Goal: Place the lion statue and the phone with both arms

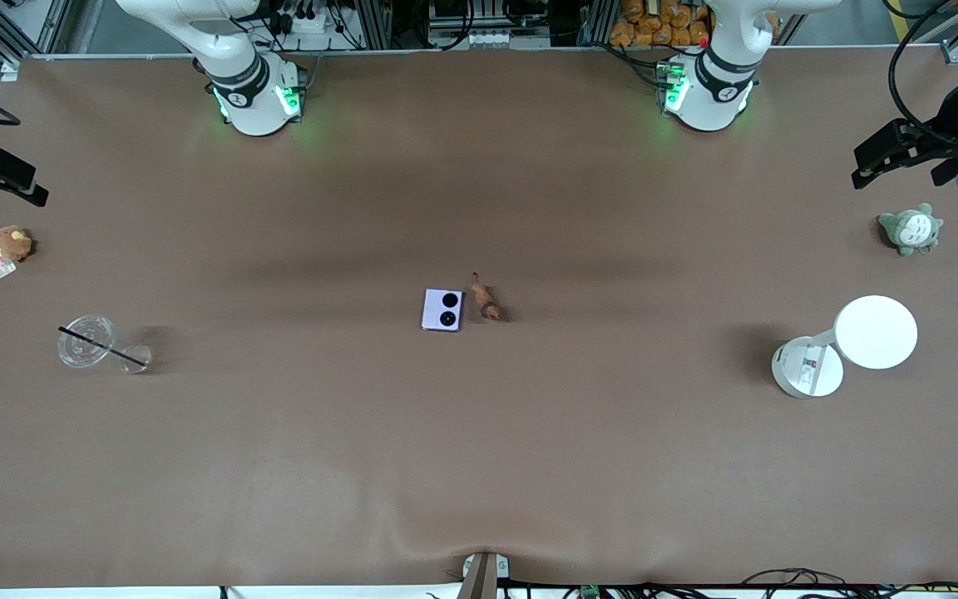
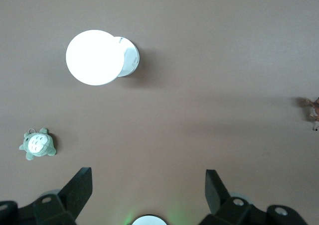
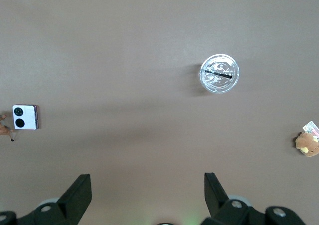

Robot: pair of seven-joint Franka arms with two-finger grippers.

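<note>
Phone and lion statue lie side by side at mid-table, the statue toward my left arm's end. My left gripper and right gripper hang high over bare table, fingers spread, grasping nothing.

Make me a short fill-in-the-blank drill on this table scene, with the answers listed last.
1. The lion statue lies right beside the ____, at mid-table.
2. The phone shows ____ black camera circles on its face.
3. The left gripper and right gripper both hang with fingers ____, holding nothing.
4. A black straw rests across the clear ____ toward the right arm's end of the table.

Answers: phone; two; open; cup
</note>
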